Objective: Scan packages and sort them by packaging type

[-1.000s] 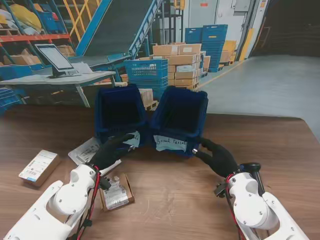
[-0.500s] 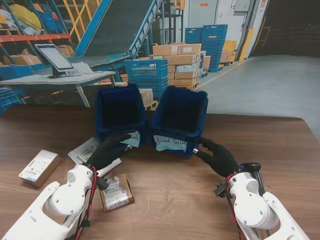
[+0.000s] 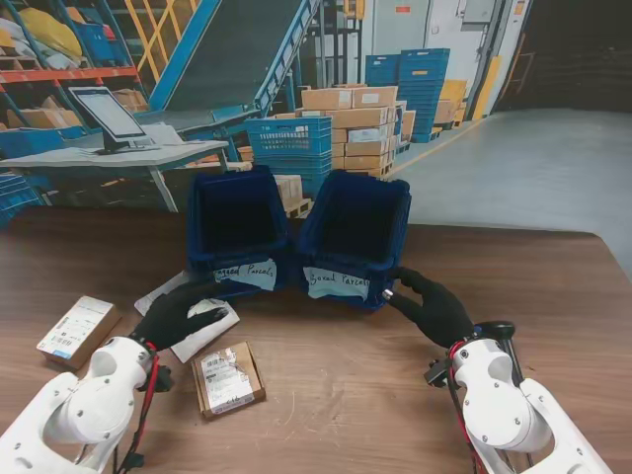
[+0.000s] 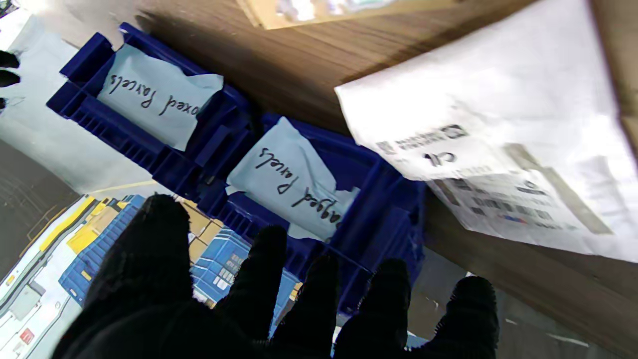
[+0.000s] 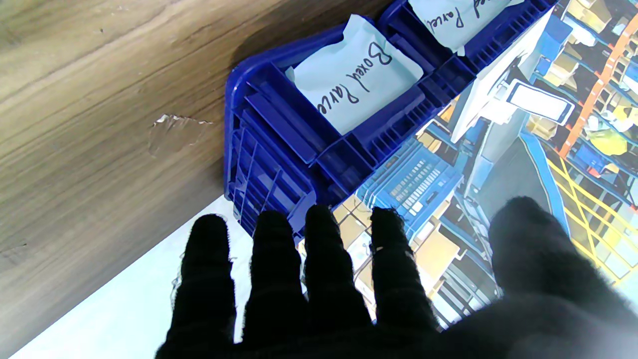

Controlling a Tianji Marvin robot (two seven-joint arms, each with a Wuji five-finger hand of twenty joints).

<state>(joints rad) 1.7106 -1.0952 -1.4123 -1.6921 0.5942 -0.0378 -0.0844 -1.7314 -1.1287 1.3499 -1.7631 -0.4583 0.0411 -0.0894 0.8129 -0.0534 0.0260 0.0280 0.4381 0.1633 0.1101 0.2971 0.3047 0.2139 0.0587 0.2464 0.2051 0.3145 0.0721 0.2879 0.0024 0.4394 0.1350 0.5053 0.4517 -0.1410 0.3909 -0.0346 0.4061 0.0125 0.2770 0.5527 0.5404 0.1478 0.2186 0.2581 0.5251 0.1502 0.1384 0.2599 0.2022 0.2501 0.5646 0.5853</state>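
Stand view, looking down on a brown wooden counter [image 3: 346, 385]. Two dark blue bins sit side by side at twelve o'clock. The left bin [image 3: 235, 229] carries a paper label reading "Bagged Parcels"; the right bin [image 3: 357, 235] carries one reading "Boxed Parcels".

The left hand [image 3: 173, 314], in a black glove, lies at about nine o'clock over a white bagged parcel [image 3: 205, 324], fingers spread wide; whether it presses on the bag cannot be told here. A small cardboard box [image 3: 228, 378] with a printed label lies just nearer to me than that bag. A second flat box [image 3: 77, 331] rests well apart, at the far left edge.

The right hand [image 3: 432, 308], also gloved, hovers at three o'clock with its fingertips just beside the near right corner of the right bin, fingers loosely apart and holding nothing.

Left wrist view: five black fingers [image 4: 269, 279] fan out wide with nothing between them. Beyond them lie both bins and the white bagged parcel [image 4: 498, 134], its barcode label showing. A corner of the cardboard box [image 4: 319, 10] peeks in at the edge.

Right wrist view: the fingers [image 5: 269, 279] extend straight and slightly apart, empty, pointing past the corner of the "Boxed Parcels" bin [image 5: 279, 144]. A scuff [image 5: 174, 132] marks the wood beside it.
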